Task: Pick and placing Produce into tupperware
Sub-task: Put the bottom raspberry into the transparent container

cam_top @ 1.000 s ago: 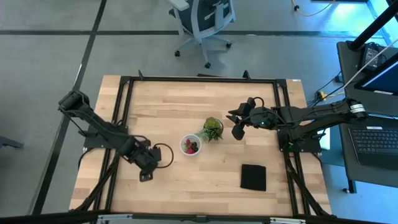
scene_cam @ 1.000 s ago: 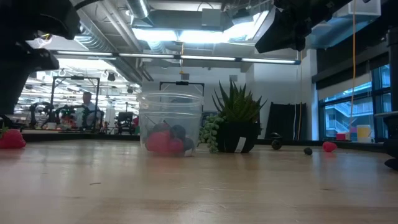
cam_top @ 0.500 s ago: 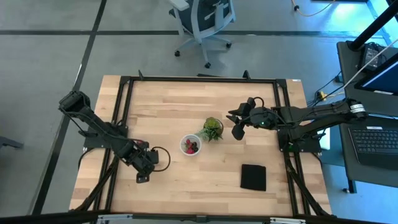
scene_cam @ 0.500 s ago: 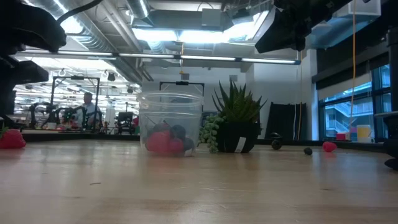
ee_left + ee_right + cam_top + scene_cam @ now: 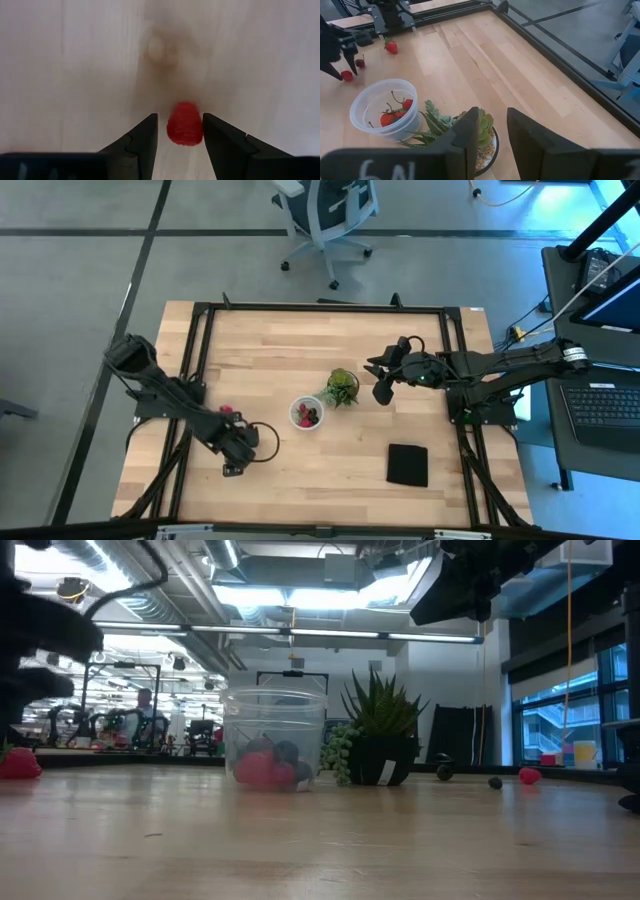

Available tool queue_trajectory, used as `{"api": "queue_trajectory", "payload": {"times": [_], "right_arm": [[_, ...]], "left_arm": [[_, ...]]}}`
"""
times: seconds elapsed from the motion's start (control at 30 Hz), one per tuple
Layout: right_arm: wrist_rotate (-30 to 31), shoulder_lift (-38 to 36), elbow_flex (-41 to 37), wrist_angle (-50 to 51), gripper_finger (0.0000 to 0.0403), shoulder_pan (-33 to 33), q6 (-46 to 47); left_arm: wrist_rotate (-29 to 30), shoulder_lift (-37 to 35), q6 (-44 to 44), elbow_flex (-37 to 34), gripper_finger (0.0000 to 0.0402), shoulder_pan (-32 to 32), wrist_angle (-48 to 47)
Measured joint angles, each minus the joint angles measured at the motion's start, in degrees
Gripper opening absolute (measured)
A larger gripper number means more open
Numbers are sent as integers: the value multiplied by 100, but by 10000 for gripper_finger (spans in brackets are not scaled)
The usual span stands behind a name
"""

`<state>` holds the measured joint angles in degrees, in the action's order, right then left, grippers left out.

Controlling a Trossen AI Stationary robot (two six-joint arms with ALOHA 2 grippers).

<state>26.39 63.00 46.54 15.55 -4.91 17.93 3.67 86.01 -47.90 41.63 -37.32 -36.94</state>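
My left gripper (image 5: 232, 467) points down at the table, left of the tupperware (image 5: 307, 413) and nearer the table's near edge. It is open, with a small red berry (image 5: 184, 123) lying on the wood between its fingers. The round translucent tupperware (image 5: 383, 107) holds red strawberries and dark pieces (image 5: 268, 765). Loose produce lies near the left arm: a strawberry (image 5: 391, 47), a dark berry (image 5: 360, 63) and a red piece (image 5: 226, 409). My right gripper (image 5: 492, 131) hovers open above the table, right of the plant. My left gripper comes at the red berry (image 5: 184, 123) from above, one finger on each side of it. One finger (image 5: 212, 132) stands right against the berry's side and the other leaves a small gap. Whether it touches I cannot tell. The berry rests on the table.
A green potted plant (image 5: 341, 387) stands just right of the tupperware. A flat black square (image 5: 407, 464) lies toward the near right. In the low view, two dark berries (image 5: 444, 772) and a red one (image 5: 529, 776) lie at the picture's right. Bare wood (image 5: 270, 350) stretches along the far side.
My left arm has shifted a little toward the table's near edge, and a red piece behind it has come into view in the high view. The right arm, the tupperware and the plant have kept still.
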Motion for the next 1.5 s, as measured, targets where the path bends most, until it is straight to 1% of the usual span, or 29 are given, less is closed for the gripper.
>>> {"api": "queue_trajectory", "payload": {"times": [0.23,0.57,0.77,0.87,1.07,1.17,1.23,1.37,1.5], "right_arm": [[0,0,0,-2,103,2,2],[0,0,0,-2,103,2,2],[0,0,0,-2,103,2,4],[0,0,0,-2,103,0,4],[2,0,-1,-60,103,2,4],[2,0,-2,-124,103,2,4],[2,0,-2,-131,103,2,4],[2,0,-2,-176,103,0,-2],[2,2,-2,-173,103,0,0]], "left_arm": [[-95,331,-2,32,141,0,-35],[-20,327,0,20,94,0,-6],[-17,336,-20,90,96,13,-40],[-13,221,199,233,95,111,-175],[268,-564,323,565,94,600,-462],[395,-979,352,810,96,945,-388],[425,-1110,507,965,97,1216,-440],[436,-1104,1540,1444,97,1751,-466],[439,-789,2429,1915,97,2271,-494]]}}
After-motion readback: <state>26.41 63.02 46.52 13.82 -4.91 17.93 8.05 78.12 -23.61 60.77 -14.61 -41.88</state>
